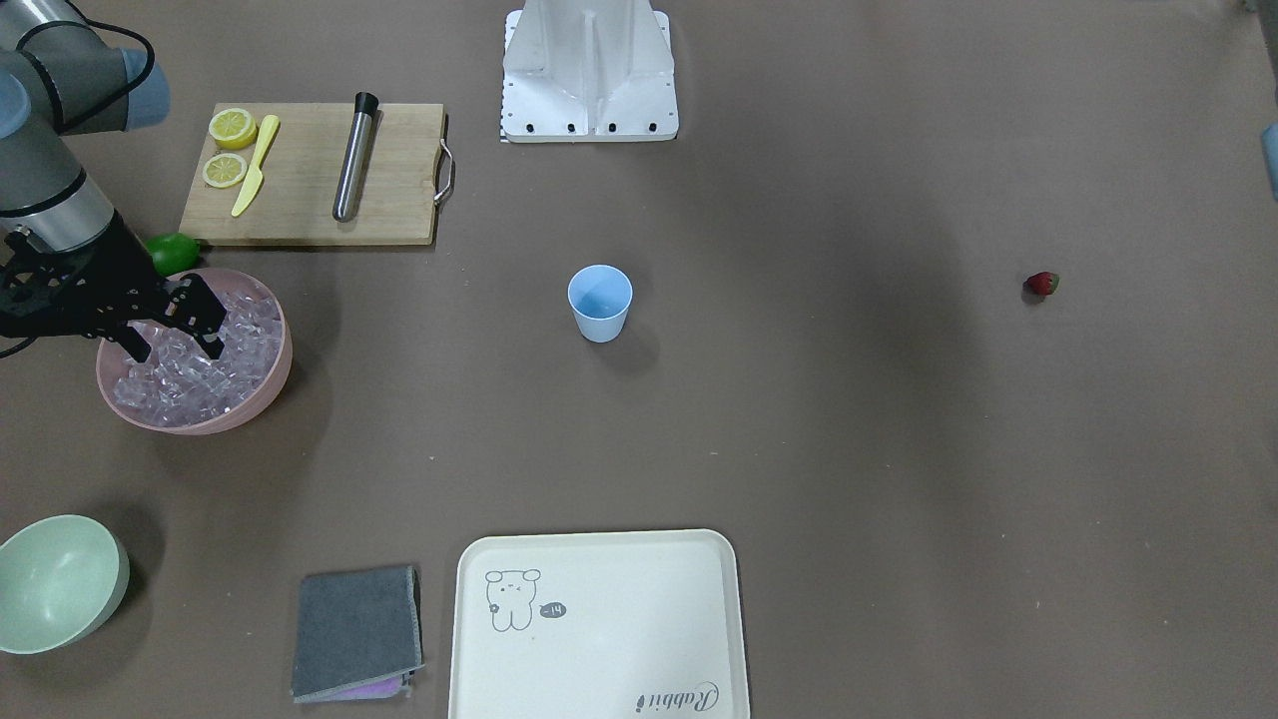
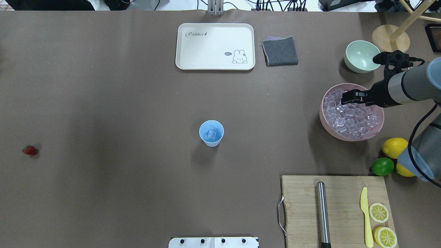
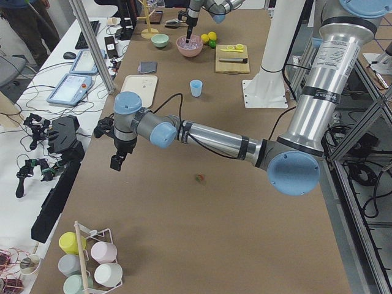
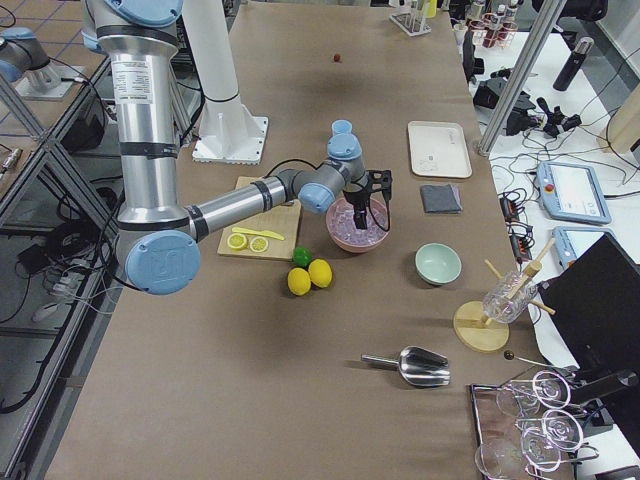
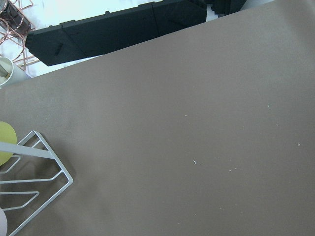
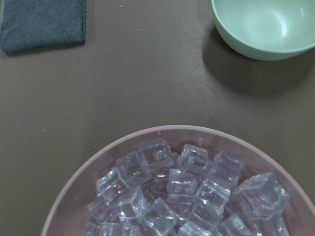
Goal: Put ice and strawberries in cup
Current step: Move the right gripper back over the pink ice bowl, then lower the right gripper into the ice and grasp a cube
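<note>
The light-blue cup (image 1: 600, 303) stands mid-table; the overhead view shows one ice cube (image 2: 211, 134) inside the cup (image 2: 211, 141). A pile of clear ice cubes (image 1: 190, 371) fills the pink bowl (image 1: 272, 384). My right gripper (image 1: 175, 345) is open, its fingertips spread and held above the ice (image 2: 351, 115). The right wrist view shows the ice (image 6: 182, 196) but no fingers. The red strawberry (image 1: 1041, 285) lies alone, far across the table (image 2: 29, 150). My left gripper (image 3: 116, 160) shows only in the exterior left view, near the table's end; it is open.
A pale green bowl (image 2: 360, 57), a grey cloth (image 2: 279, 51) and a white tray (image 2: 206, 48) lie beyond the pink bowl. A cutting board (image 2: 341, 196) holds lemon slices, a yellow knife and a steel muddler. A lime (image 2: 382, 166) and two lemons (image 2: 393, 147) sit beside it.
</note>
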Tool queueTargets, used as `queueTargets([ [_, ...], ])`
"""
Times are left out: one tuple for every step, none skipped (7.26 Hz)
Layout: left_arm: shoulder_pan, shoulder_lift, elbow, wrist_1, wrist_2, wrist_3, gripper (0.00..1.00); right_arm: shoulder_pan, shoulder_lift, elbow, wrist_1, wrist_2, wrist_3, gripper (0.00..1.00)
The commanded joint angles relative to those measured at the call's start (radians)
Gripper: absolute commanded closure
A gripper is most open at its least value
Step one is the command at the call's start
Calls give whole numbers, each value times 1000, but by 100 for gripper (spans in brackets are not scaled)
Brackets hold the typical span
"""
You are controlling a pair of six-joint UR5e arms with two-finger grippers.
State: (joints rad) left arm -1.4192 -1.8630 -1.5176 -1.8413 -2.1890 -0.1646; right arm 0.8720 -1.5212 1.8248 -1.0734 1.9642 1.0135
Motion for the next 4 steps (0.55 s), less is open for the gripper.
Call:
queueTargets([
  [0, -1, 0, 1, 2, 2, 2, -54, 21, -31, -6, -48, -1, 13],
  [0, 1, 0, -1, 2, 2, 2, -60, 26, -41, -8, -53, 0, 14],
  [0, 4, 0, -1, 2, 2, 2, -59, 21, -42, -11, -56, -1, 20],
  [0, 7, 0, -1, 2, 2, 2, -62, 21, -53, -11, -76, -3, 21],
])
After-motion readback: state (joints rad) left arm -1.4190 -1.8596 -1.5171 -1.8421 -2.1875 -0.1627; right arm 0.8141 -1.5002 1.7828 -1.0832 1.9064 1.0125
